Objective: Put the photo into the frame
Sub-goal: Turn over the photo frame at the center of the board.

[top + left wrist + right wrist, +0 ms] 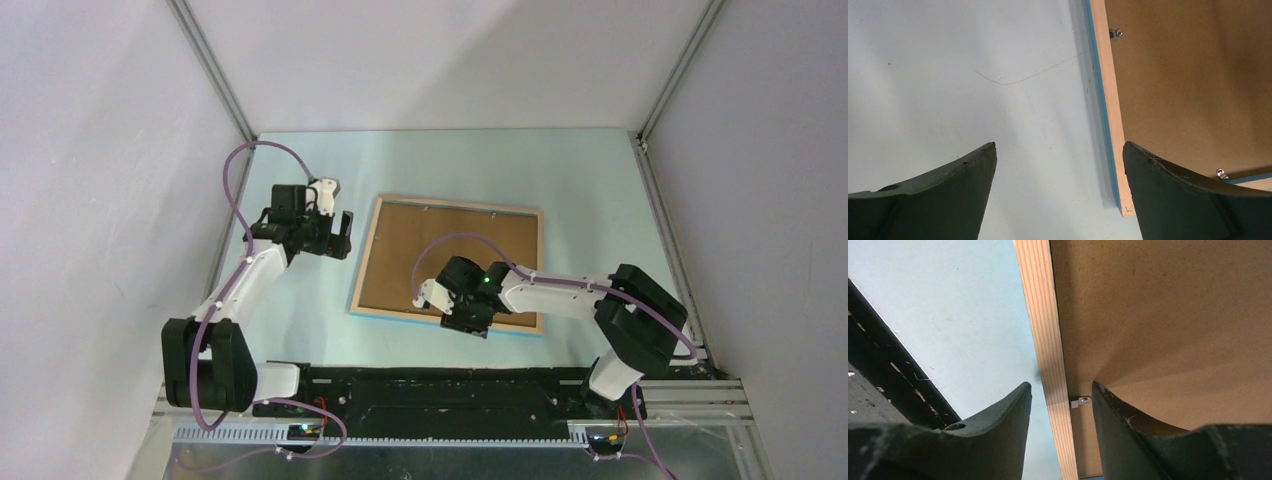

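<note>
The frame (366,255) lies flat mid-table, pale wood side up, with a blue edge showing. A plain brown backing board (440,240) fills it. The photo is hidden. My right gripper (470,322) hangs over the frame's near side. In the right wrist view it (1060,385) is open, one finger on each side of the wooden rail (1040,305), with a small metal clip (1079,402) between them. My left gripper (335,238) is wide open over bare table left of the frame. In the left wrist view it (1059,145) holds nothing, and the frame's corner (1110,100) is beside its right finger.
Small metal clips (1117,33) sit along the inside of the frame against the backing board (1188,85). The black mounting rail (878,365) runs along the table's near edge. Grey walls enclose the pale blue table (580,170) on three sides.
</note>
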